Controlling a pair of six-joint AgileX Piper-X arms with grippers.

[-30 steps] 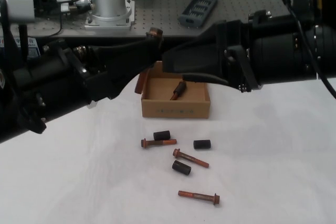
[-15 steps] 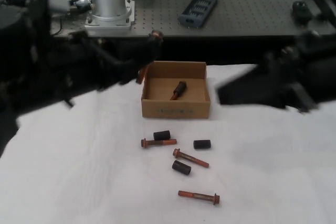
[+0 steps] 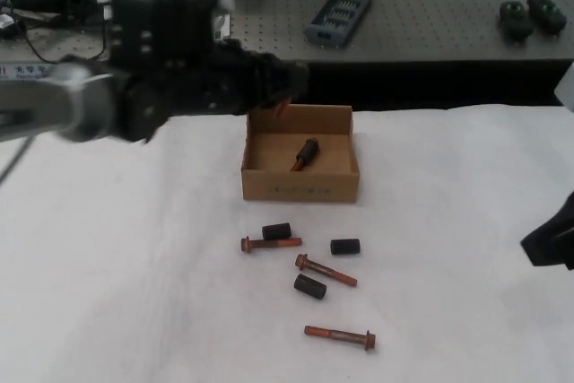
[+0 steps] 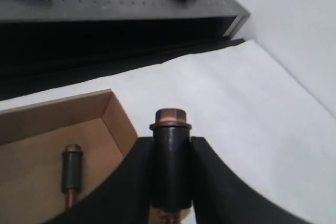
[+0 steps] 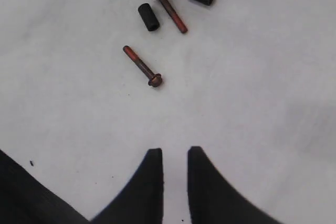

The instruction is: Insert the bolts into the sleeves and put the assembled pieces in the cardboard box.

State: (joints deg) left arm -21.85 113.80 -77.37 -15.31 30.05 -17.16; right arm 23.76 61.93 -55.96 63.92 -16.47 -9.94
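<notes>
The cardboard box stands mid-bench with one assembled piece inside. My left gripper hovers over the box's back left corner. It is shut on a black sleeve with a copper bolt through it, held upright beside the box wall, with the boxed piece below. In front of the box lie three loose bolts and three sleeves. My right gripper hangs open by a narrow gap above bare cloth, short of a bolt.
A white cloth covers the bench. Behind it, on the perforated grey plate, are a blue bit case, a silver post base and two dark knobs. The right arm sits at the right edge.
The right arm has pulled back from above the box to the far right edge. The left arm has swung round and still holds its piece near the box's back left corner.
</notes>
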